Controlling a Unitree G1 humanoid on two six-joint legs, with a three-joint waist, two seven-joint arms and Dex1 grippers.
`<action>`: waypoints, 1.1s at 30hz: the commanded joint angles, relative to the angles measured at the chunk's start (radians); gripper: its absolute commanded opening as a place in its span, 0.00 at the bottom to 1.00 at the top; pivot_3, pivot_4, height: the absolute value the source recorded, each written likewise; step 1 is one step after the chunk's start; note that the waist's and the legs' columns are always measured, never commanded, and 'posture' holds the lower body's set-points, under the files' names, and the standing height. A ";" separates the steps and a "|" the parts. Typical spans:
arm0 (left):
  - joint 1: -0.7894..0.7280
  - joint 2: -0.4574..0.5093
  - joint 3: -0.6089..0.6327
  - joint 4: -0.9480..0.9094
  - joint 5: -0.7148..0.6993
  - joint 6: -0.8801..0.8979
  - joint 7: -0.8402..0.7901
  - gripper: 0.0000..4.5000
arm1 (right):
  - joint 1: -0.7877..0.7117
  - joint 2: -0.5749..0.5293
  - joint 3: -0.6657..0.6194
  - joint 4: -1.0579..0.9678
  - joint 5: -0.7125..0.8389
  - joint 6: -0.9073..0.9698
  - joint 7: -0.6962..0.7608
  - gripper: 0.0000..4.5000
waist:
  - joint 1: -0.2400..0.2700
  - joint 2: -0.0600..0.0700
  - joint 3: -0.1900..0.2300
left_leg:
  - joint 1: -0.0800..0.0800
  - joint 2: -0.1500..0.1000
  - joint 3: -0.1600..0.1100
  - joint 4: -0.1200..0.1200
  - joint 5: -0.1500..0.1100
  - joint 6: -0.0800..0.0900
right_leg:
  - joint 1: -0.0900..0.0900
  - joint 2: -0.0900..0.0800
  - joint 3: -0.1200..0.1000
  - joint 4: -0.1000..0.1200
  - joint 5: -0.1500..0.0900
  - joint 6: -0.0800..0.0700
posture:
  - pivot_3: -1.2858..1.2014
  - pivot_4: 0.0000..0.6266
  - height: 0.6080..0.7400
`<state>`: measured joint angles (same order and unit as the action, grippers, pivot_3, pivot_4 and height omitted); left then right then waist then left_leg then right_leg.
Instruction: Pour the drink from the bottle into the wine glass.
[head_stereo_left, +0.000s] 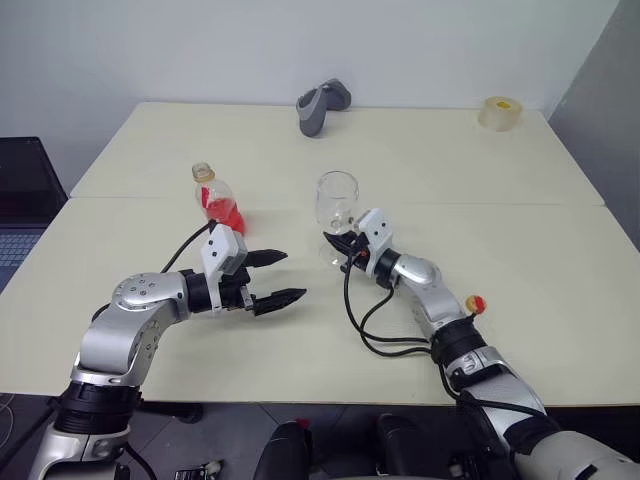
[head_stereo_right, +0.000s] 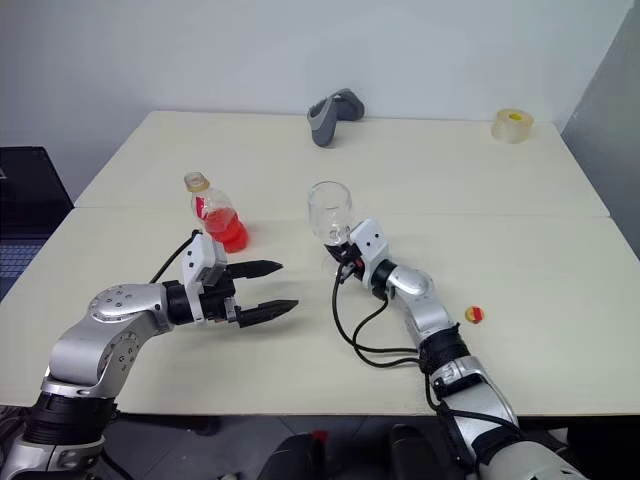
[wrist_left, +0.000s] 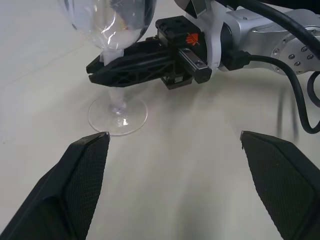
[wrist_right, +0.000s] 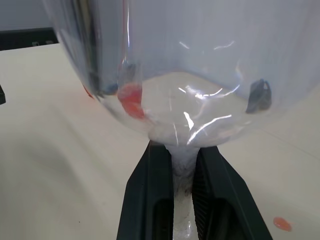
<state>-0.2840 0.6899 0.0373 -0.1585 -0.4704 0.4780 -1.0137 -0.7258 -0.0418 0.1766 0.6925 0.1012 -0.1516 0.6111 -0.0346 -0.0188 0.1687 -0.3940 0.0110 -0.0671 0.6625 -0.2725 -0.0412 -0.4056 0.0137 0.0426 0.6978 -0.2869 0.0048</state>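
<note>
Head view: right gripper (head_stereo_left: 340, 247) pinches the glass (head_stereo_left: 337, 200) stem at mid-table; left gripper (head_stereo_left: 280, 278) gapes wide, bottle (head_stereo_left: 219, 203) just beyond it, cap off. Best steady that stem before reaching. Right wrist view: stem clamped between fingers (wrist_right: 142, 200); foot hidden, drink (head_stereo_left: 228, 215) only refracted.

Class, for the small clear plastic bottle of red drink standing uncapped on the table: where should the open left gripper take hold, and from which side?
Probably at the rounded body of the small clear plastic bottle, around the red label band, below its narrow neck. It stands upright, so a level grasp from the near side suits. The left gripper is open just short of it, while the right gripper is shut on the clear wine glass stem.
</note>
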 joint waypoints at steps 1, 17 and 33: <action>-0.015 -0.005 0.023 -0.024 -0.018 0.004 0.014 1.00 | -0.012 0.010 -0.016 -0.011 0.002 -0.018 0.010 0.04 | -0.001 0.000 0.000 | 0.000 0.000 0.000 0.000 0.000 0.000 | 0.000 0.000 0.000 0.000 0.000 0.000 | 0.52 0.24 1.00; 0.037 -0.059 0.071 -0.035 0.000 -0.033 0.131 1.00 | 0.262 -0.167 0.001 -0.572 0.033 0.323 0.093 0.99 | 0.003 0.000 0.000 | -0.001 0.000 -0.001 0.000 0.000 0.000 | 0.000 0.000 0.000 0.000 0.000 0.000 | 0.52 0.24 1.00; 0.174 -0.321 0.201 0.025 0.252 -0.260 0.691 1.00 | 0.534 -0.353 -0.110 -1.288 0.375 0.781 0.065 0.99 | 0.009 -0.002 -0.001 | 0.000 -0.001 -0.004 0.001 0.000 0.000 | 0.002 0.000 -0.003 -0.001 0.000 0.000 | 0.52 0.24 1.00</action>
<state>-0.0774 0.3670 0.2159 -0.1404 -0.2429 0.2515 -0.3570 -0.1785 -0.3953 0.0815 -0.5435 0.4420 0.6203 0.6876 -0.0258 -0.0210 0.1675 -0.3946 0.0100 -0.0708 0.6630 -0.2726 -0.0412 -0.4038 0.0133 0.0398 0.6973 -0.2870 0.0053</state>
